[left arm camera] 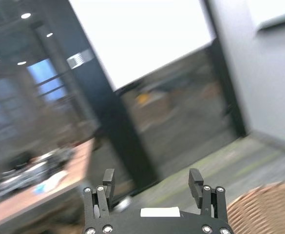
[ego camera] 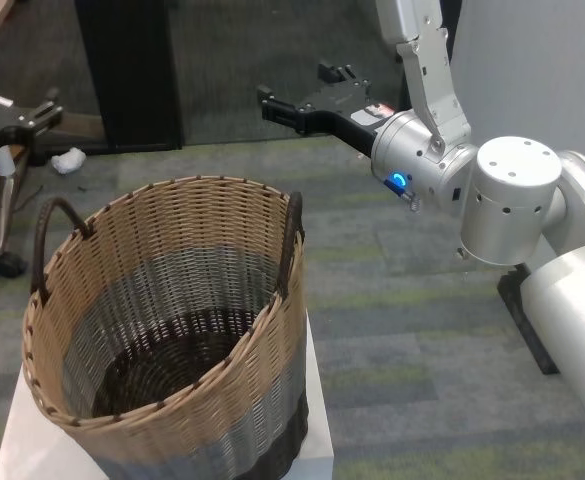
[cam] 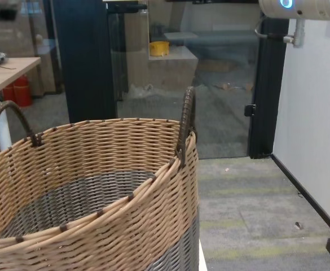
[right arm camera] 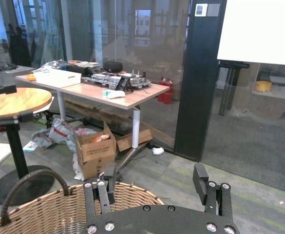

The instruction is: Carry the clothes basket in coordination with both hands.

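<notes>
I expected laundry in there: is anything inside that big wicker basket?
No: the head view looks straight into the clothes basket and shows only its bare woven walls and dark bottom.

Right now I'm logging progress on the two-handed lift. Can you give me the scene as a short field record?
basket: clothes basket upright on a white stand, empty
handles: both free, right handle, left handle
right gripper: right gripper open, in the air above and beyond the rim, touching nothing
left gripper: left gripper open, holding nothing, rim at the edge of its wrist view
lift: not begun
</notes>
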You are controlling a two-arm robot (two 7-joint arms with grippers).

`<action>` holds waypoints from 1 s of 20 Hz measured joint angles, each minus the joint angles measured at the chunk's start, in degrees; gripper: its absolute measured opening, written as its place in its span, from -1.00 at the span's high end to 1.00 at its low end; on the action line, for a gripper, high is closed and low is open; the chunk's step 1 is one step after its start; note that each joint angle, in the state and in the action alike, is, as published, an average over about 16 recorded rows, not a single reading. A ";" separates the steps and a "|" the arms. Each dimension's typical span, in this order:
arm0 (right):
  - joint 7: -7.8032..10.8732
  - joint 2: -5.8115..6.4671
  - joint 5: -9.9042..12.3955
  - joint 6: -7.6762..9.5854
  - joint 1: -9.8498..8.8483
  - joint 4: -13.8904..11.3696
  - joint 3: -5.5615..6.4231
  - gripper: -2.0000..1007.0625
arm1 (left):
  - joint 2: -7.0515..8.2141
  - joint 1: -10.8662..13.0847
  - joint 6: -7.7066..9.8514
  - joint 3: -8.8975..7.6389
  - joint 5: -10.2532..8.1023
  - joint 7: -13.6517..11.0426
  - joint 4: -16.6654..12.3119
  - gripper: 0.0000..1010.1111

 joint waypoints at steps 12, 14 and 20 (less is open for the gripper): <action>-0.01 0.02 0.03 0.06 0.03 0.01 0.00 -1.00 | -2.36 0.61 -7.30 -3.52 -6.20 -7.50 0.84 -0.98; -0.01 0.02 0.03 0.07 0.03 0.02 0.00 -1.00 | -2.62 0.52 -7.24 -3.73 -6.69 -8.30 1.00 -0.98; -0.01 0.02 0.03 0.07 0.03 0.02 0.00 -1.00 | -3.09 0.27 -6.73 -4.11 -7.63 -9.75 1.35 -0.98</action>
